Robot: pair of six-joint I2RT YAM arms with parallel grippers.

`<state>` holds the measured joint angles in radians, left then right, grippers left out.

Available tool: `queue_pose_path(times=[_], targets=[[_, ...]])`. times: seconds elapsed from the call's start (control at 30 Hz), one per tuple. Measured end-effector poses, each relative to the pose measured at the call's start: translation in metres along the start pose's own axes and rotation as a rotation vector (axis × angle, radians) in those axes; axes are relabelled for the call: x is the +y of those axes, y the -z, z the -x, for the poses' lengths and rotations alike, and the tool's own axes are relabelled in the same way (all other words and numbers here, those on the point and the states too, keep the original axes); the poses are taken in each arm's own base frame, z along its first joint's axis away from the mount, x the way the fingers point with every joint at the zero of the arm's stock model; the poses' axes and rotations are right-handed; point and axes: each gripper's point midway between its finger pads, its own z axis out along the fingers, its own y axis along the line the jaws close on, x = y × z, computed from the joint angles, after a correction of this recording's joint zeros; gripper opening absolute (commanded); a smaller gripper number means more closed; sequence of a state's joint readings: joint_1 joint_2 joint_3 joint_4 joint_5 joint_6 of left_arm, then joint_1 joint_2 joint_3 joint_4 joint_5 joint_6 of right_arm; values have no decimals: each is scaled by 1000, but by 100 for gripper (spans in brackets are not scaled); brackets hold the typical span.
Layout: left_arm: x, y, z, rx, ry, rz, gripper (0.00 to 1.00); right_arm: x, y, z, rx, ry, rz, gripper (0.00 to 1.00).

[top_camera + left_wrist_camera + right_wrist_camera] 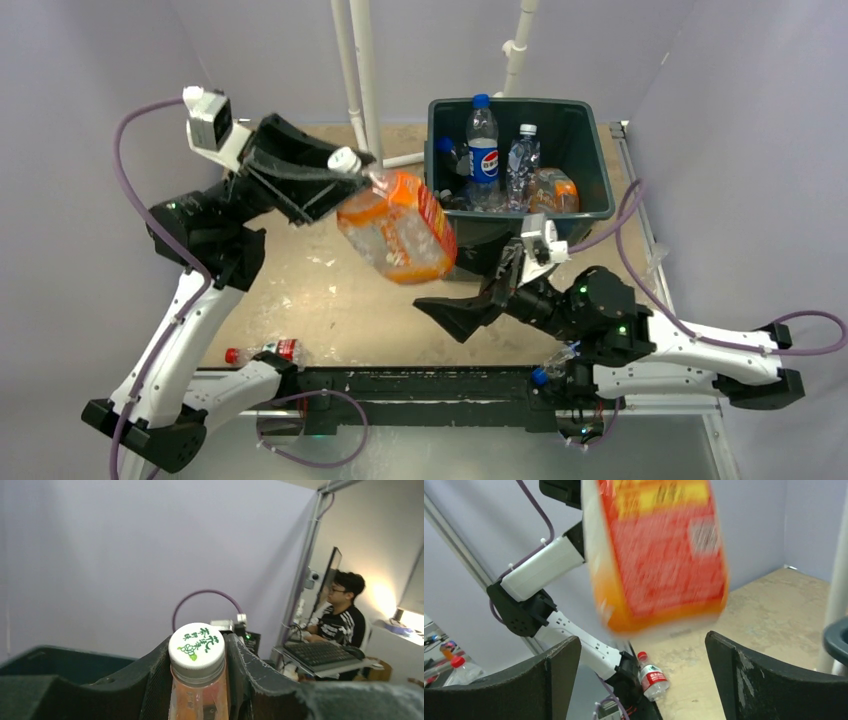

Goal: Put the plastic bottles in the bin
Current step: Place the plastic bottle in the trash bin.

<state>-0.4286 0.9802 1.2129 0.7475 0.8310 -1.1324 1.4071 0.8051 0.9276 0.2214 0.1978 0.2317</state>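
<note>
gripped at its stiff neck by the left gripper [348,166], the likely light, crushable orange bottle [395,228] hangs by the bin's [601,170] near left corner as the right gripper [450,312] gapes empty below.

Top view evenly lit by soft diffuse light. Weak shadows on table [330,300], bin [540,101] interior in shade, lilac cast off walls [90,60], slight haze. Left wrist view dimmer, warm glow [384,596] at far right, background soft, white cap [196,646] sharp. Right wrist view bright — orange-labelled bottle [659,555] smeared by motion blur, print unreadable; small red-labelled bottle [651,677] fairly crisp.
</note>
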Motion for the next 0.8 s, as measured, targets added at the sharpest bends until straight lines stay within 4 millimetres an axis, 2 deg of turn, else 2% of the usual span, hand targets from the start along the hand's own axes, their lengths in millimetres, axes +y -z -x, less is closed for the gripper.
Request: queue_pose_path(times=[0.07,0.13,0.2,0.27,0.37,0.43,0.47,0.53,0.6,0.7,0.8], targets=[[9,-11,16,-32,-38,20,0,-6,11,7,2,-1,-34,99],[20,-26,36,-70,-80,34,0,-11,23,22,-10,-2,-65,99],[33,-41,50,-100,-104,45,0,-14,37,53,-51,-10,-97,99],[50,-58,54,-111,-109,62,0,-16,53,95,-131,-27,-124,99],[67,-104,34,-92,-96,94,0,-24,82,149,-257,-54,-178,99],[68,-138,3,-39,-93,117,0,-32,101,174,-326,-68,-223,99],[69,-148,-10,-14,-98,129,0,-36,107,180,-345,-71,-245,99],[71,-167,-36,45,-127,158,0,-45,117,185,-367,-75,-293,99],[89,-175,-49,82,-177,230,0,-55,124,179,-370,-74,-335,99],[123,-180,-59,111,-258,351,0,-69,133,160,-360,-68,-386,99],[157,-171,-82,166,-317,473,0,-80,143,145,-355,-64,-423,99]])
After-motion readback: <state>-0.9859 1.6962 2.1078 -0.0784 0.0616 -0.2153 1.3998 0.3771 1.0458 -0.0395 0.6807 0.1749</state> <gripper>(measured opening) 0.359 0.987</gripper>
